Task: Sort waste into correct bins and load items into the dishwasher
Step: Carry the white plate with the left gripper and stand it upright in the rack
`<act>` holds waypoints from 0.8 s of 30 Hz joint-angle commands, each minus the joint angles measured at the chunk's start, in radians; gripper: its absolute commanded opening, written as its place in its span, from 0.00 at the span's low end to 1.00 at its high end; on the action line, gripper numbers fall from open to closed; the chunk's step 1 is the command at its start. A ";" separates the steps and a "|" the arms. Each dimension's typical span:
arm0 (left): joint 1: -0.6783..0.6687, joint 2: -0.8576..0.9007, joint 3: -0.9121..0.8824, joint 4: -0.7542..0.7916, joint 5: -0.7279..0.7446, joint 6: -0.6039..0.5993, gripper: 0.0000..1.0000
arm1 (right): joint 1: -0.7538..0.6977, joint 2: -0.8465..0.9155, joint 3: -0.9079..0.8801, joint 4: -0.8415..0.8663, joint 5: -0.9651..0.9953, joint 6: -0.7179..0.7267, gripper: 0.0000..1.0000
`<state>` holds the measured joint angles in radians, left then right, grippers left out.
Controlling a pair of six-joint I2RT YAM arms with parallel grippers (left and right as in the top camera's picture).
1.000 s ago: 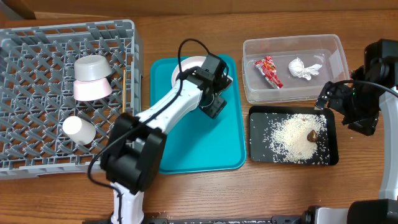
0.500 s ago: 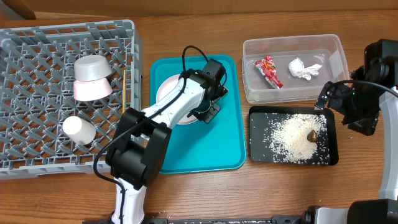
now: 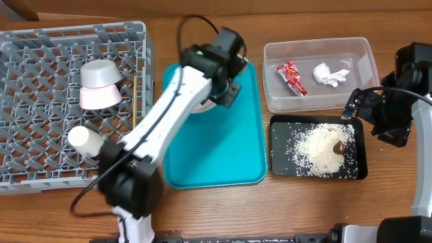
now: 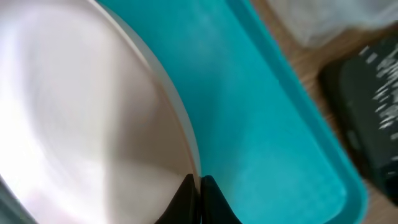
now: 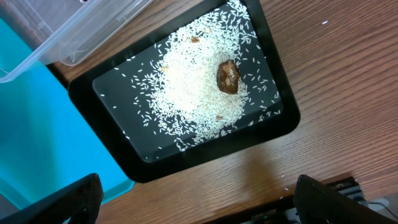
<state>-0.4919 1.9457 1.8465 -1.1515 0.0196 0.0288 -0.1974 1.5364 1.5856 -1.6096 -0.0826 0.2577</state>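
Observation:
My left gripper (image 3: pixel 221 94) (image 4: pixel 198 186) is shut on the rim of the round white plate (image 4: pixel 81 112) (image 3: pixel 202 105). It holds the plate over the far part of the teal tray (image 3: pixel 236 148), and the arm hides most of the plate from overhead. The grey dish rack (image 3: pixel 40 155) at the left holds a grey-green bowl (image 3: pixel 101 71), a pink bowl (image 3: pixel 101 97) and a white cup (image 3: pixel 86 140). My right gripper (image 3: pixel 361 108) (image 5: pixel 199 205) stands open above bare wood beside the black tray (image 5: pixel 118 143) of rice (image 5: pixel 193 93) and a brown lump (image 5: pixel 227 76).
The clear tub (image 3: pixel 317 101) at the back right holds the red wrapper (image 3: pixel 291 76) and the white tissue (image 3: pixel 329 74). The black tray (image 3: pixel 280 165) lies just in front of it. My left arm reaches diagonally across the teal tray from the table's front edge.
The left gripper has shut on the plate's rim and risen toward the tray's far end with it. The right arm has not moved.

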 commanded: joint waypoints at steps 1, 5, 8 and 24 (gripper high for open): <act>0.098 -0.156 0.042 -0.009 0.010 -0.090 0.04 | -0.003 -0.016 0.025 0.003 -0.009 0.001 1.00; 0.244 -0.213 0.042 -0.029 0.198 -0.081 0.04 | -0.003 -0.016 0.025 0.003 -0.009 0.001 1.00; 0.348 -0.206 0.038 -0.042 0.380 -0.039 0.04 | -0.003 -0.016 0.025 0.002 -0.009 0.001 1.00; 0.732 0.006 0.034 -0.172 0.843 0.132 0.22 | -0.003 -0.016 0.025 0.003 -0.009 0.001 1.00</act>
<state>0.2081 1.9057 1.8816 -1.3117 0.7872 0.1139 -0.1974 1.5364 1.5856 -1.6093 -0.0822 0.2577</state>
